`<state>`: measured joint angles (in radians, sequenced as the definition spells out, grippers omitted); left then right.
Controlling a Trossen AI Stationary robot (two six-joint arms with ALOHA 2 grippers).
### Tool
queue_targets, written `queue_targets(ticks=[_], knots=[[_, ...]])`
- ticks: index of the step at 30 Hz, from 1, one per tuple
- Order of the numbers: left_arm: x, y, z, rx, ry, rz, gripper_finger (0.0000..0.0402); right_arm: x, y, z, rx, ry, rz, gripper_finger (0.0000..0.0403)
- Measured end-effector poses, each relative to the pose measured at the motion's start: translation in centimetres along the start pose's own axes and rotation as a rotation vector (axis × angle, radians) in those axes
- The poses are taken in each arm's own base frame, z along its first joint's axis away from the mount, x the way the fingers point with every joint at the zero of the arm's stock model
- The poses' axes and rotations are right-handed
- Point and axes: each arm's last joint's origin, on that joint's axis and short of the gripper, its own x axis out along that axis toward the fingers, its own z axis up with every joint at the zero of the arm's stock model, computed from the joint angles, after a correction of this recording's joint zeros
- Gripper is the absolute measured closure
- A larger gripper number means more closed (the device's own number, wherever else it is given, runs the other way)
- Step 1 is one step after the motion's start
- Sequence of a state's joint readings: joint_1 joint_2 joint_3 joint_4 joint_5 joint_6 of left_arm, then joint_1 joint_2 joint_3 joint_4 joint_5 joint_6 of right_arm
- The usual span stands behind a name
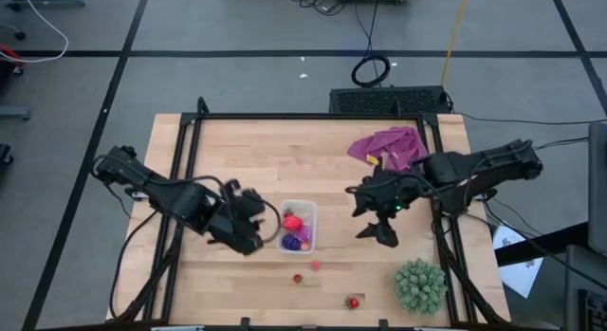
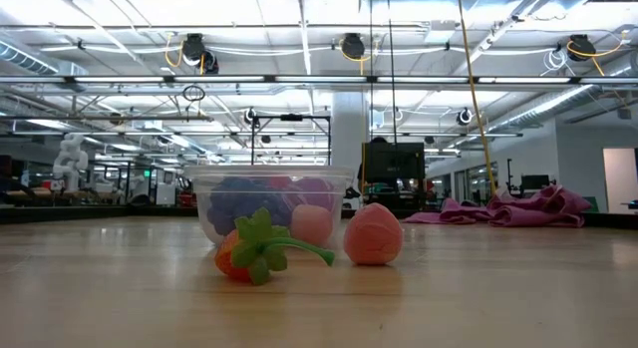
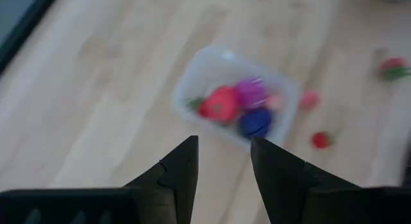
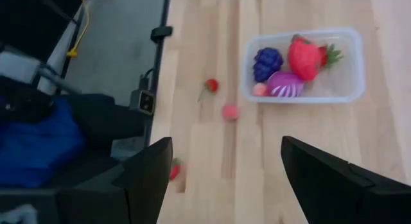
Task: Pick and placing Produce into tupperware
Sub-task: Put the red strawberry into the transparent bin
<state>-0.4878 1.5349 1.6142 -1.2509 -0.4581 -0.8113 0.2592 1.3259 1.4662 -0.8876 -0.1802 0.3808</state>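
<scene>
With the left gripper [image 1: 254, 220] partly open beside the tupperware [image 1: 297, 226], the right gripper [image 1: 377, 217], jaws apart, needed squaring over a loose strawberry [image 1: 297, 278] first.

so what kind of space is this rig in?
Looks like a robotics lab or industrial workshop: open ceiling with pipes and strip lights, a wooden worktable on grey floor with taped lines, loose cables.

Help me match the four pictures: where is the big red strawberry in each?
High view: big strawberry in the tub, table centre.
Low view: hidden or blurred behind the tub's wall; cannot tell.
Left wrist view: red piece in the tub, beside the purple piece.
Right wrist view: in the tub, by the grapes.
Shared landmark: the tub.
</scene>
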Motion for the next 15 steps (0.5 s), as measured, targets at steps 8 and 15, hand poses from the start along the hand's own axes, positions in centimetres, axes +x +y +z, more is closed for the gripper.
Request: queue_targets(ticks=[8, 15], knots=[[5.0, -7.0, -0.8, 0.172, 0.022, -0.19, 0.0254, 0.0, 0.9, -0.9, -0.053, 0.054, 0.011, 0.012], [11.3, -10.5, -3.4, 0.277, 0.154, -0.128, 0.0254, 0.0, 0.8, -1.1, -0.048, 0.079, 0.001, 0.012]])
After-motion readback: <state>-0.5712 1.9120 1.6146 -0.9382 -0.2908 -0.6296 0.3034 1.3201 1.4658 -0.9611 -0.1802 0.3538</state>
